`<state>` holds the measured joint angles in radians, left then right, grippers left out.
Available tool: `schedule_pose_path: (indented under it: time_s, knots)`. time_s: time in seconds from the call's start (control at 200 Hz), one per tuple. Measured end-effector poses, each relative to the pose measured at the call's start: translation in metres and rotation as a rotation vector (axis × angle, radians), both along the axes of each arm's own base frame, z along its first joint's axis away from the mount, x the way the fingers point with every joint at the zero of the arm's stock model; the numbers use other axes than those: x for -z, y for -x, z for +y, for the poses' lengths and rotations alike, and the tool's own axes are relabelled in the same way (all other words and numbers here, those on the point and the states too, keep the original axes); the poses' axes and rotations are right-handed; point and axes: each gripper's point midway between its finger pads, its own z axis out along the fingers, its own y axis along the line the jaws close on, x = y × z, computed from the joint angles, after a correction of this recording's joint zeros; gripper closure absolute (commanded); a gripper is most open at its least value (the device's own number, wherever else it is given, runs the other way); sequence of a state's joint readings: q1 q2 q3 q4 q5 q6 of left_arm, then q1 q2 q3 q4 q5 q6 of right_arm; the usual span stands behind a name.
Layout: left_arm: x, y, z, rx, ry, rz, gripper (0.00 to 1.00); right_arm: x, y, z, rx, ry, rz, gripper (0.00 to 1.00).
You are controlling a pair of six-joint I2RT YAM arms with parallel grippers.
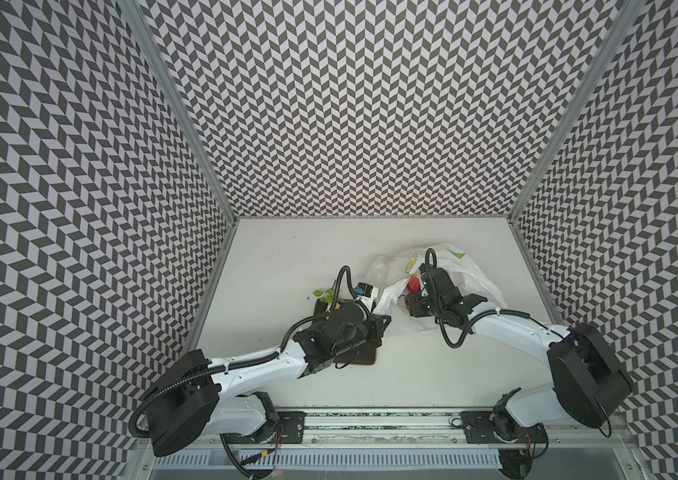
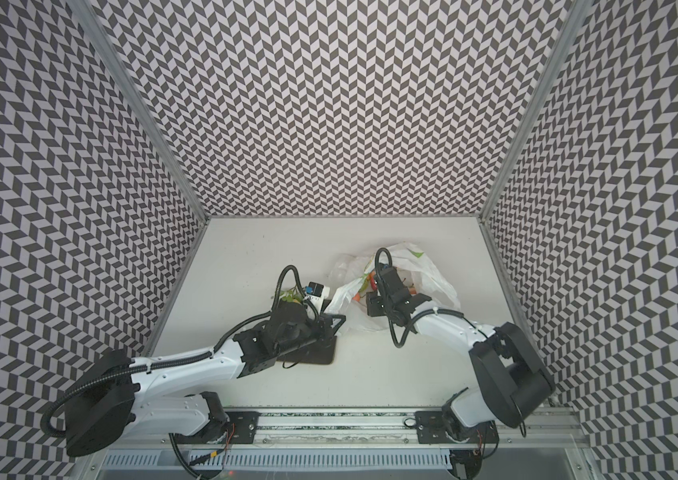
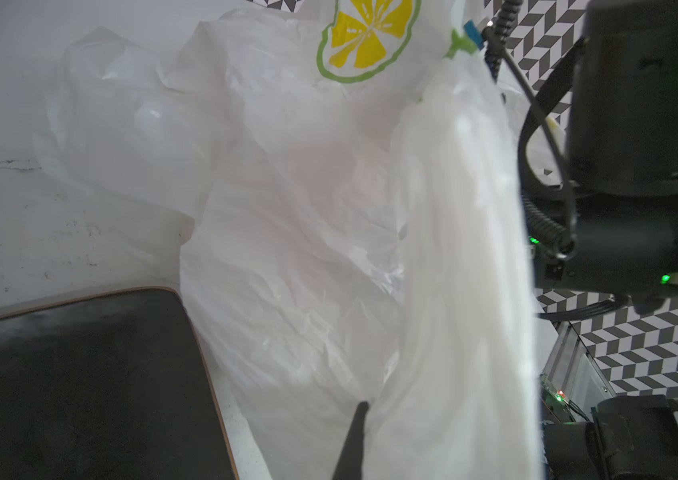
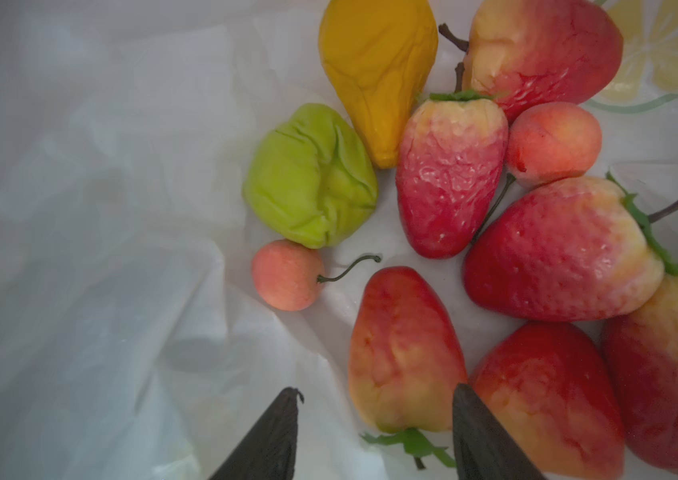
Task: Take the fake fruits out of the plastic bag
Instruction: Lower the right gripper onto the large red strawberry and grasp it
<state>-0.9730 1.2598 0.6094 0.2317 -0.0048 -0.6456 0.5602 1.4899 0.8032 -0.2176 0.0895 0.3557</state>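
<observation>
The plastic bag [image 1: 470, 270] [image 2: 433, 274] lies crumpled on the right of the table. My left gripper [image 1: 384, 321] [image 3: 370, 409] is shut on a bunched edge of the plastic bag [image 3: 453, 291] and holds it up; only one finger shows. My right gripper [image 1: 412, 309] [image 4: 377, 390] reaches down into the bag, open. A red-yellow fruit [image 4: 406, 353] lies partly between its fingers, ungripped. Around it lie more fake fruits: strawberries [image 4: 449, 178], a lime-green pear [image 4: 312, 178], an orange pear [image 4: 377, 75] and small peaches [image 4: 287, 276]. A leafy twig [image 1: 322, 295] shows by the left arm.
A dark square plate [image 1: 364, 358] [image 3: 79, 395] lies under the left wrist, next to the bag. Patterned walls enclose the white table [image 1: 287, 257] on three sides. The arm bases stand on a rail [image 1: 379, 426] along the front edge.
</observation>
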Motion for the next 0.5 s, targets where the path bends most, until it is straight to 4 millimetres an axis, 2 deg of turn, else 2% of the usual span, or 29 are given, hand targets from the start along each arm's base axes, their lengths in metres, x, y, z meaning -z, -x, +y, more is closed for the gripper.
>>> schedule_pose_path:
  time_s: [0.125,0.325,0.501]
  knots:
    - [0.000,0.000,0.000,-0.001,0.000,0.000,0.92,0.016,-0.001,-0.004,-0.007,0.053,0.027,0.33]
    - [0.000,0.000,0.000,-0.001,0.001,0.002,0.92,0.030,-0.002,-0.003,-0.030,0.087,0.056,0.28]
    - [0.001,0.000,0.000,-0.002,-0.002,0.003,0.92,0.045,-0.002,-0.002,-0.040,0.106,0.085,0.28]
